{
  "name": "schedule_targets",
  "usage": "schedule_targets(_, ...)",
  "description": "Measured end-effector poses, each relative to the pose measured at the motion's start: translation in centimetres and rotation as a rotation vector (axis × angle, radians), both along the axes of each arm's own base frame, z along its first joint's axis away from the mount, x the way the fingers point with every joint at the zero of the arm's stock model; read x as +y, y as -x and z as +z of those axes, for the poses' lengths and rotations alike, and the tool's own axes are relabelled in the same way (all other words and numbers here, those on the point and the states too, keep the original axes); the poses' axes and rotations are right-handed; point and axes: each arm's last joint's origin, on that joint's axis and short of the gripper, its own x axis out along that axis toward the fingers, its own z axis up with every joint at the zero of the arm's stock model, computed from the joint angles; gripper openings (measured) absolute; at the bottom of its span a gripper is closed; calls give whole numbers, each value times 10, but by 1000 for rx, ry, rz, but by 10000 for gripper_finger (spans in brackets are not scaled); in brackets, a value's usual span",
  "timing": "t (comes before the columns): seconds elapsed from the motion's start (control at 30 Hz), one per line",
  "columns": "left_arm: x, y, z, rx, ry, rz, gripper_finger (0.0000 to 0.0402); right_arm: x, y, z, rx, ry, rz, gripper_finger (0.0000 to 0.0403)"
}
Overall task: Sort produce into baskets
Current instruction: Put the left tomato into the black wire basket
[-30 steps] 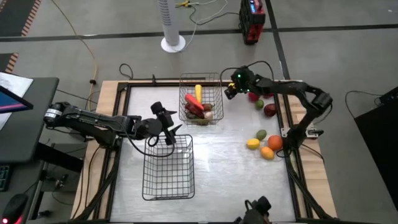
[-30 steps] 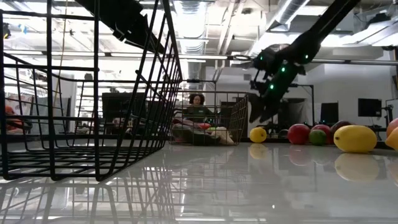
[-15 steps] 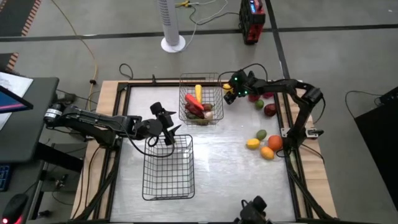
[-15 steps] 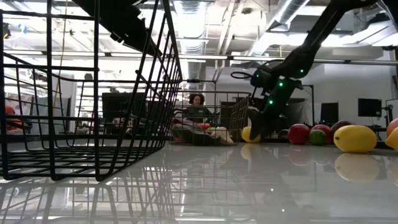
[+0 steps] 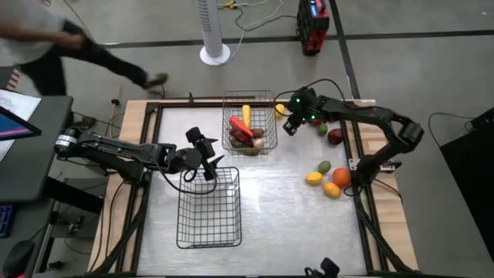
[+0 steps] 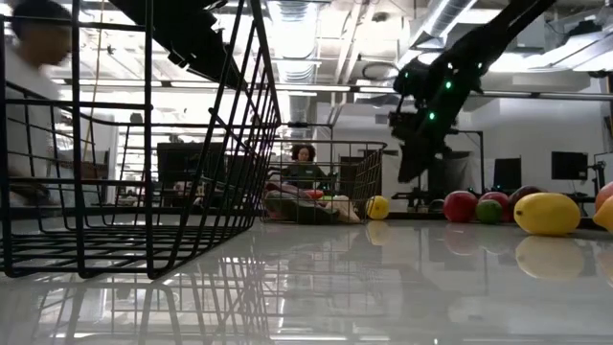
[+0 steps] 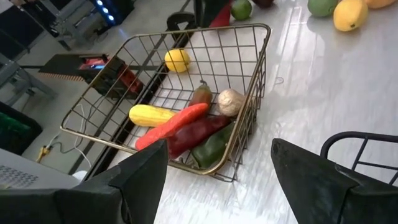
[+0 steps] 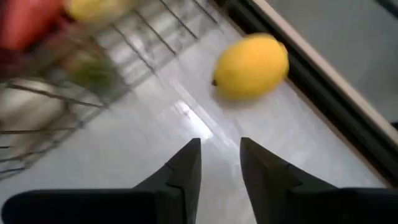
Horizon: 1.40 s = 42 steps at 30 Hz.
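The gold wire basket [image 5: 274,127] stands at the table's far middle and holds a yellow piece, red peppers [image 7: 186,127], a green piece and a garlic [image 7: 229,101]. A yellow lemon [image 5: 282,110] lies on the table just right of it, also in the right wrist view [image 8: 250,65]. My right gripper [image 5: 290,126] hovers above the table near the lemon, its fingers a narrow gap apart and empty [image 8: 221,143]. The black wire basket [image 5: 182,220] stands at the near middle. My left gripper [image 5: 207,161] is open and empty above its far rim.
Loose produce lies at the right: red apples [image 5: 335,137], a lime [image 5: 322,129], a green fruit [image 5: 325,166], a lemon [image 5: 313,178] and oranges [image 5: 341,177]. A person [image 5: 46,42] walks past the far left corner. Bare tabletop lies between the baskets and the fruit.
My right gripper went down to the lemon beside the gold basket, then rose and drew back toward the near edge. The lemon has rolled a little toward the gold basket and lies on the table. A person has come into view at the far left.
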Motion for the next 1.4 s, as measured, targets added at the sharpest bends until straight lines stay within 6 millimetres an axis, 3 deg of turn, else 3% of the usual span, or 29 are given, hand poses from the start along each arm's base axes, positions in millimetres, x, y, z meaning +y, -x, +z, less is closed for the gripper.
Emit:
schedule_targets(0.17, 0, 0, 0, -15, 15, 7, 274, -2, 4, 6, 33, 70, -12, 160)
schedule_targets(0.47, 1, -1, 0, -7, 20, -13, 274, -12, 40, -6, 287, -15, -5, 295)
schedule_targets(0.73, 1, -1, 1, -8, 17, -13, 274, -21, 45, 0, 390, 86, 26, 390)
schedule_targets(1.0, 1, -1, 1, -8, 17, -13, 274, -35, 61, -14, 431, -30, 10, 389)
schedule_targets(1.27, 1, 0, 0, 2, 16, -13, 274, -52, 63, -59, 522, -171, 16, 387)
schedule_targets(1.4, 1, 0, -1, 6, 15, -13, 274, -53, 60, -66, 543, -175, 34, 367)
